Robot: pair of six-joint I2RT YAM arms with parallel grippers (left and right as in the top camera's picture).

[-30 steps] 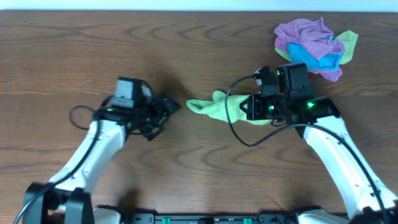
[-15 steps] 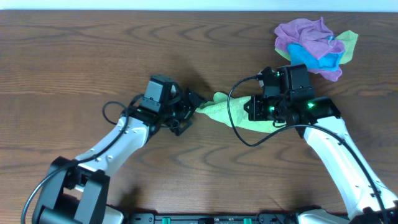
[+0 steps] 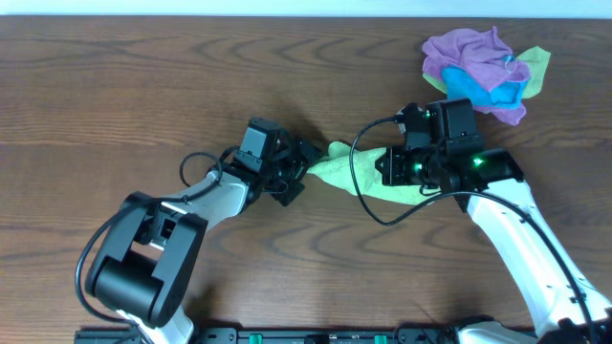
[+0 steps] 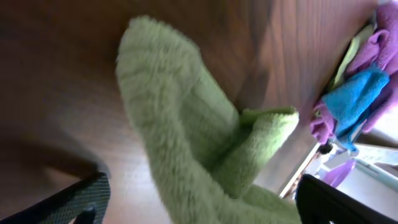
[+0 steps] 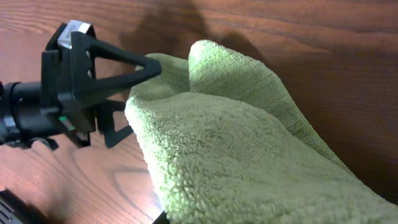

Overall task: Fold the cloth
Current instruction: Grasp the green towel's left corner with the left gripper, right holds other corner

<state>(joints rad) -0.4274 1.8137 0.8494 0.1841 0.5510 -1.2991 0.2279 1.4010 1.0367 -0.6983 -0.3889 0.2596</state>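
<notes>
Left gripper (image 3: pixel 304 172): fingers spread wide on either side of the cloth's left tip, well down-left of the cloth pile (image 3: pixel 483 72).
Green cloth (image 3: pixel 344 164): fuzzy terry, bunched into a long ridge with a rolled fold, held up by the right gripper down-left of the pile.
Right gripper (image 3: pixel 390 167): holding the cloth's right end, near the pile's lower left.

Cloth (image 3: pixel 356 174) hangs from the right gripper above mid-table (image 3: pixel 115 76). Its left tip sits between the spread fingers of the left gripper (image 3: pixel 304 166). The right gripper (image 3: pixel 390 168) holds its right part. A pile of other cloths (image 3: pixel 478 62) lies behind and to the right, near the far edge.
</notes>
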